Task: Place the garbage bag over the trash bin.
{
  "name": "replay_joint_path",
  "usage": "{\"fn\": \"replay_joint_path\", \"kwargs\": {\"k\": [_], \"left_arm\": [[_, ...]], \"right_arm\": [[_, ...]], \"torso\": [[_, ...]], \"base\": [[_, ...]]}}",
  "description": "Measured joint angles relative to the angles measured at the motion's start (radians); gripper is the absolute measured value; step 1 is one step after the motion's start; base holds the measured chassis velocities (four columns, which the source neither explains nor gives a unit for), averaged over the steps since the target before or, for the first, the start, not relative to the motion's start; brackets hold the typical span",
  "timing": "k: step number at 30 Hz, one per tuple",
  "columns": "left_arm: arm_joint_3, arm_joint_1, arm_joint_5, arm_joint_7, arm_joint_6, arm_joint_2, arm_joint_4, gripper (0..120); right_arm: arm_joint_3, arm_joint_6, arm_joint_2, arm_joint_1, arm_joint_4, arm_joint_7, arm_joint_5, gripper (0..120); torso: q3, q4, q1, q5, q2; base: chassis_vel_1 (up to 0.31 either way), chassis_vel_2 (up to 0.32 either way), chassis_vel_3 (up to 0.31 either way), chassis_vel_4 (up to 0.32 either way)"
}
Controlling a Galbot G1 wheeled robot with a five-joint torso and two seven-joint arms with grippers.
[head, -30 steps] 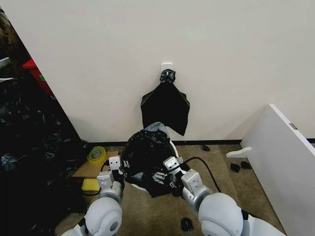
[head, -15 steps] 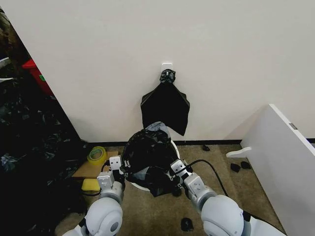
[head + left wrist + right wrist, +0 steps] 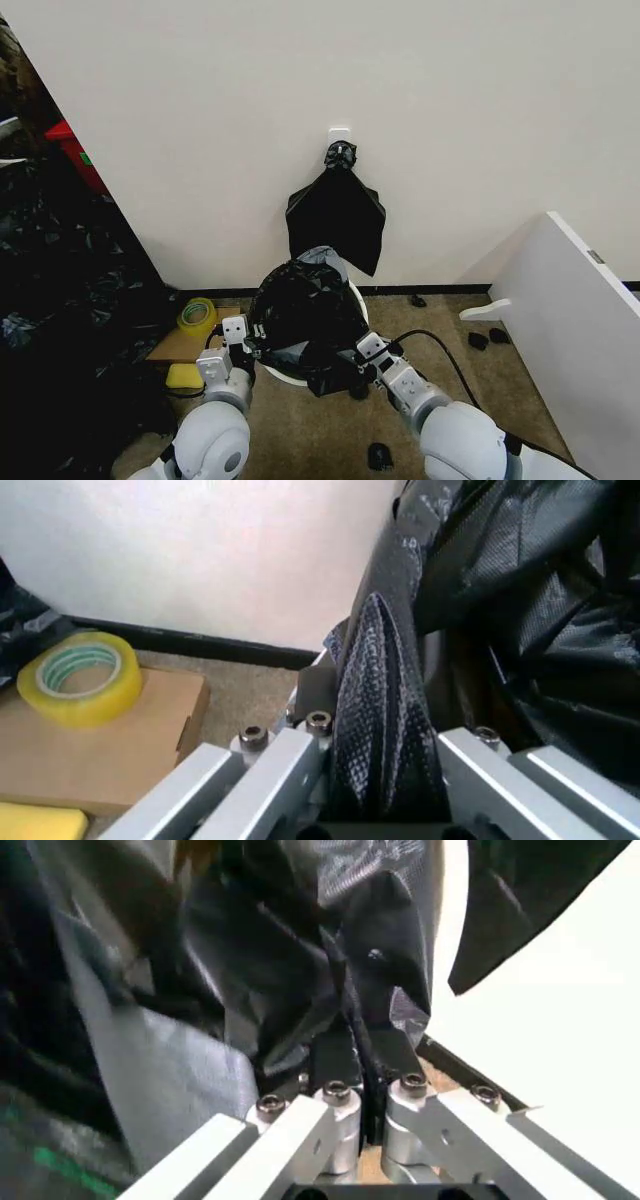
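- Heap of black plastic sheeting (image 3: pixel 50 330): occupies the far left of the head view, on the floor against the wall.
- Flat cardboard piece (image 3: pixel 185 343): lies on the carpet left of the bin. A roll of yellow tape (image 3: pixel 197 313) sits on its far edge; a yellow sponge (image 3: pixel 184 376) lies at its near edge.
- Left gripper (image 3: pixel 252 345): at the left side of the trash bin. In the left wrist view a gathered fold of the garbage bag (image 3: pixel 385 727) runs between its fingers (image 3: pixel 270 780), which are closed on the plastic.
- Garbage bag (image 3: pixel 300 310): draped over the top of the trash bin, bunched and crinkled, hanging down the near side; a pale grey patch shows at its far top.
- Trash bin (image 3: pixel 356 296): stands on the carpet close to the wall; only parts of its white rim are visible at the right and near left.
- Right gripper (image 3: pixel 352 368): at the near right side of the bin. In the right wrist view its fingers (image 3: pixel 340 1114) are pinched together on a thin edge of the bag.
- Black bundle (image 3: pixel 336 215): hangs on the wall from a white hook (image 3: pixel 339 135), above and behind the bin.
- White panel (image 3: pixel 575 330): stands at the right edge of the floor area.
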Motion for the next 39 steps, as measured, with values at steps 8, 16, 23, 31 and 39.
{"fn": "replay_joint_path", "kwargs": {"k": [8,16,23,31,39], "left_arm": [[-0.033,0.008,-0.138,0.039,-0.075,0.014,0.005,1],[-0.046,0.013,-0.244,0.100,-0.143,0.019,0.010,1],[-0.049,0.025,-0.261,0.165,-0.173,0.025,-0.005,1],[-0.053,0.031,-0.263,0.195,-0.199,0.029,-0.006,1],[-0.050,0.028,-0.280,0.210,-0.213,0.021,-0.009,1]], "right_arm": [[0.162,0.162,0.047,-0.025,0.052,0.071,0.344,0],[0.330,0.247,0.041,-0.019,0.029,0.094,0.644,0],[0.365,0.240,0.021,-0.016,-0.038,0.089,0.671,0],[0.382,0.161,-0.008,-0.027,-0.081,0.069,0.719,0],[0.335,0.120,-0.013,-0.054,-0.107,0.001,0.672,0]], "torso": [[0.000,0.0000,0.000,-0.0001,0.000],[0.000,-0.0001,0.000,0.0000,0.000],[0.000,0.0000,0.000,0.0001,0.000],[0.000,0.0000,0.000,0.0000,0.000],[0.000,0.0000,0.000,0.0000,0.000]], "base": [[0.000,0.000,0.000,0.000],[0.000,0.000,0.000,0.000],[0.000,0.000,0.000,0.000],[0.000,0.000,0.000,0.000],[0.000,0.000,0.000,0.000]]}}
